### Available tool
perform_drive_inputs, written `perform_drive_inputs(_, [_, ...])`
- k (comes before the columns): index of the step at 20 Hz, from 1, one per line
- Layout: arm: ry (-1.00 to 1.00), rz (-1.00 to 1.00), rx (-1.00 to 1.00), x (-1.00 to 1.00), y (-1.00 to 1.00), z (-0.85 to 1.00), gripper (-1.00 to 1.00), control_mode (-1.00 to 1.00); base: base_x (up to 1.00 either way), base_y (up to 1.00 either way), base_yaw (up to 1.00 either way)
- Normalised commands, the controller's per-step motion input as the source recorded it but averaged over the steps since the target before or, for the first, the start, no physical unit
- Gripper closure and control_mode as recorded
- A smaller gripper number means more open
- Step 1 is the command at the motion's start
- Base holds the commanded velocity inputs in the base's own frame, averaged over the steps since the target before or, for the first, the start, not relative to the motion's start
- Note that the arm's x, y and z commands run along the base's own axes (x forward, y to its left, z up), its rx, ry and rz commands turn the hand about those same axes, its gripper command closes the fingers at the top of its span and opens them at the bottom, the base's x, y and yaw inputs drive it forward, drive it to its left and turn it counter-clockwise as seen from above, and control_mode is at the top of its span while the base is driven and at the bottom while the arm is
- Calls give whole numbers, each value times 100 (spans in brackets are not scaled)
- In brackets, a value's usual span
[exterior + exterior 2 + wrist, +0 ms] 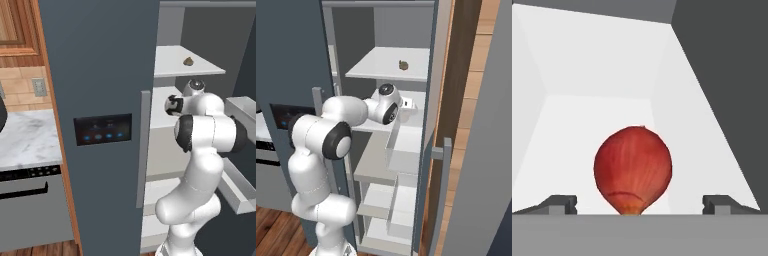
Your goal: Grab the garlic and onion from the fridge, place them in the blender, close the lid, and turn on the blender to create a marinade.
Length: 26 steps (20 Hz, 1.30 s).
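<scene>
The onion (633, 169), a red ball, lies on a white fridge shelf right in front of the hand camera. My gripper (639, 204) is open, with its two dark fingertips (562, 204) standing wide to either side of the onion and apart from it. The slate-grey fridge (100, 75) stands open, and my arm reaches onto its middle shelf (411, 100). One shelf higher lies a small brownish lump (188, 61) (403, 64), which may be the garlic. Blender and lid are out of view.
The shut fridge door with its black panel (103, 129) and long handle (143, 150) stands left of the arm. The open door's bins (240, 192) jut out on the right. More shelves (383, 200) lie below. A marble counter (27, 140) lies at far left.
</scene>
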Motion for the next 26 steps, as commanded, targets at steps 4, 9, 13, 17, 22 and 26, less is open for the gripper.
perform_drive_inputs(4, [2, 0, 0, 32, 0, -24, -100, -100, 0, 0, 0])
perform_drive_inputs(9, [2, 0, 0, 22, 0, -28, -100, -100, 0, 0, 0])
perform_drive_inputs(13, [0, 0, 0, 17, 0, -26, -100, -100, 0, 0, 0])
perform_drive_inputs(17, [0, 0, 0, 17, 0, -32, -100, -100, 0, 0, 0])
perform_drive_inputs(22, [0, 0, 0, 3, 0, -26, -100, -100, 0, 0, 0])
perform_drive_inputs(26, [0, 1, 0, -6, 0, -36, 100, -100, 0, 0, 0])
